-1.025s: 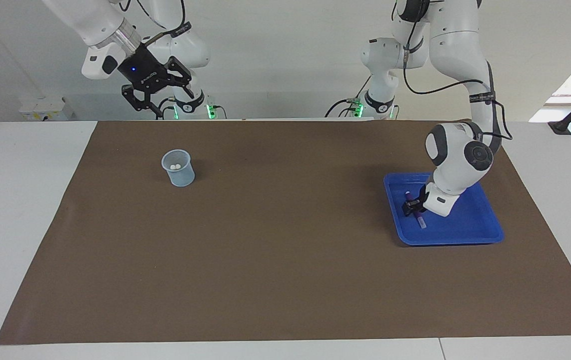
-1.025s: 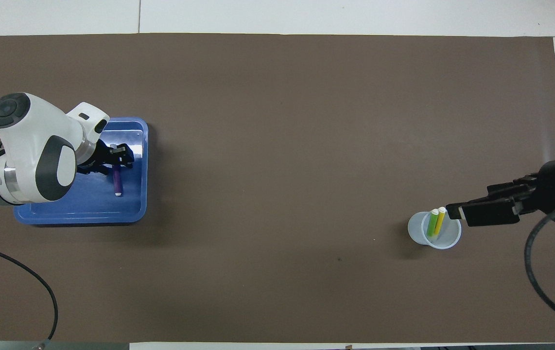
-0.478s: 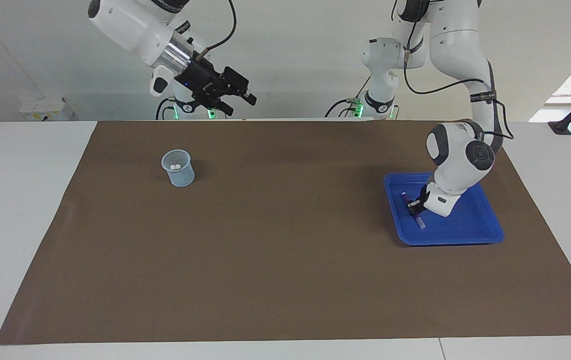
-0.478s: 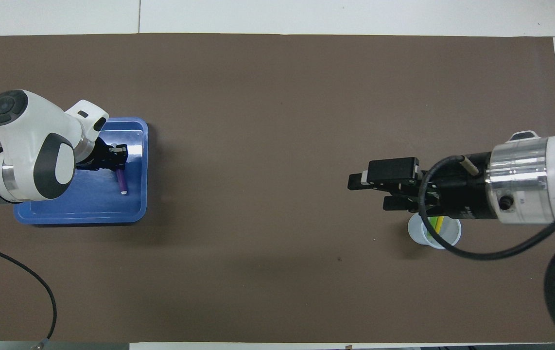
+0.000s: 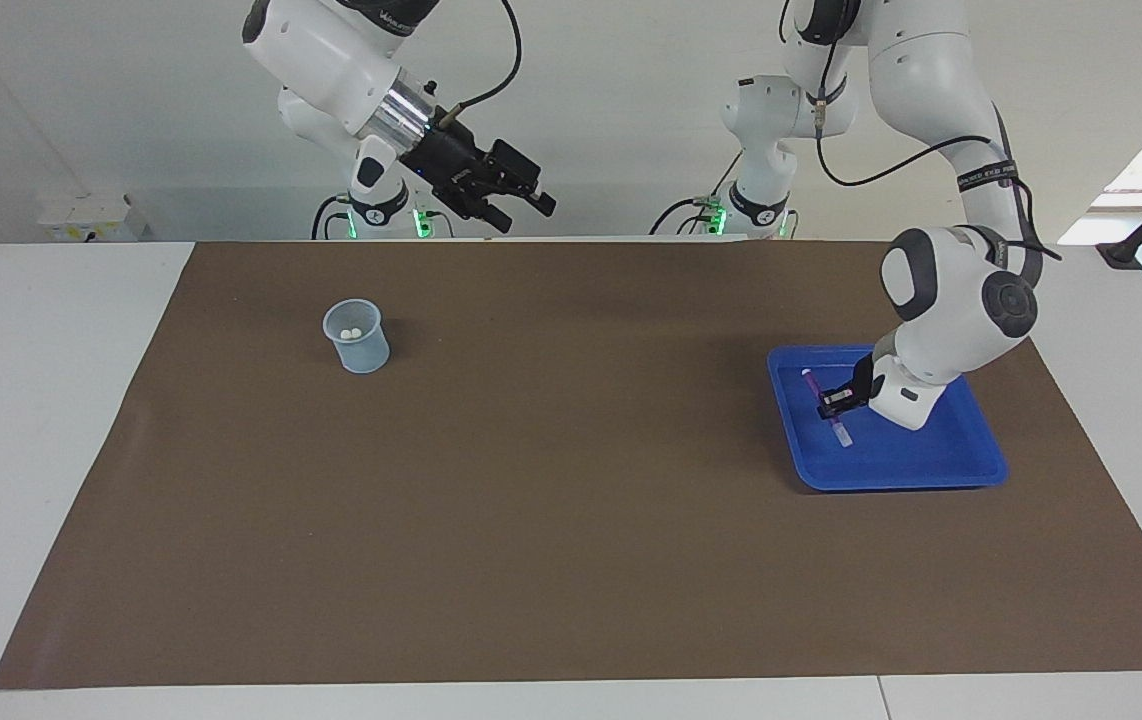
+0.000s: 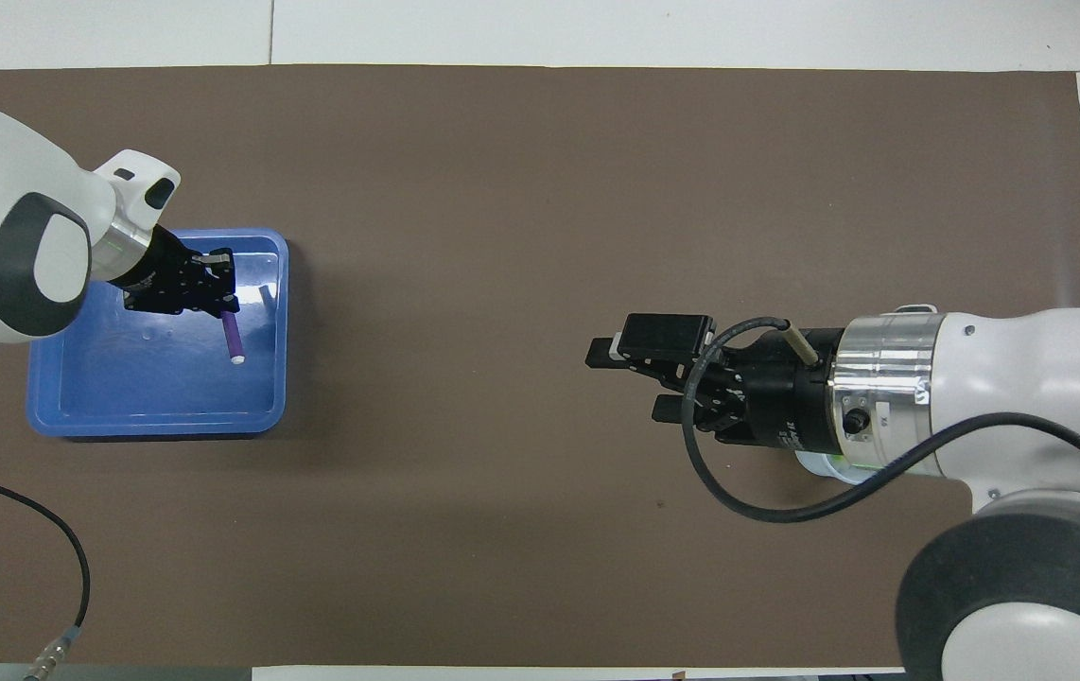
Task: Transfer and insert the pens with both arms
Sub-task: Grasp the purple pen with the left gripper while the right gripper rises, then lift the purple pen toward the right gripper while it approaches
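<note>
The left end effector is clamped on the purple pen, apparently lifted just above the blue tray. The right end effector, fingers apart, hangs high over the bench. Two pens stand in the cup.

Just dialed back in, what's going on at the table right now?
The left gripper is shut on the purple pen and has it tilted up over the blue tray. The right gripper is open and empty, raised above the mat toward the table's middle. The cup holds two pens; their pale caps show.
</note>
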You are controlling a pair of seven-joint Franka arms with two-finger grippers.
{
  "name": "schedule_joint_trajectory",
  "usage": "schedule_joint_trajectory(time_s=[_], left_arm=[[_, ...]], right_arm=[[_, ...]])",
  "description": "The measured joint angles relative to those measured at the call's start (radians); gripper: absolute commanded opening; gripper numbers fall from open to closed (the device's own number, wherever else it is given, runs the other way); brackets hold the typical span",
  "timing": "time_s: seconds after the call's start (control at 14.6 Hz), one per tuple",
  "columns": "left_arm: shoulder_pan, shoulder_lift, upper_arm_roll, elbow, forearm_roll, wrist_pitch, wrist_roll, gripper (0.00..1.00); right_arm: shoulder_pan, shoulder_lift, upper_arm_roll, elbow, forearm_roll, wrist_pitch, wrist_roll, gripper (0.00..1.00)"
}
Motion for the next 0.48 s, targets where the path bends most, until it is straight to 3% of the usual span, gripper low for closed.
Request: schedule_joint_trajectory(time_s=[0.27, 0.48], left_arm=[[0.001, -0.017, -0.002, 0.182, -0.142, -0.23, -0.305, 0.0], [-0.01, -0.075, -0.011, 0.212, -0.265, -0.318, -0.581, 0.0]], right_arm=[[0.019, -0.005, 0.001, -0.003, 0.0, 0.001, 0.024, 1.0], [0.02, -0.006, 0.0, -0.003, 0.001, 0.008, 0.035, 1.0]])
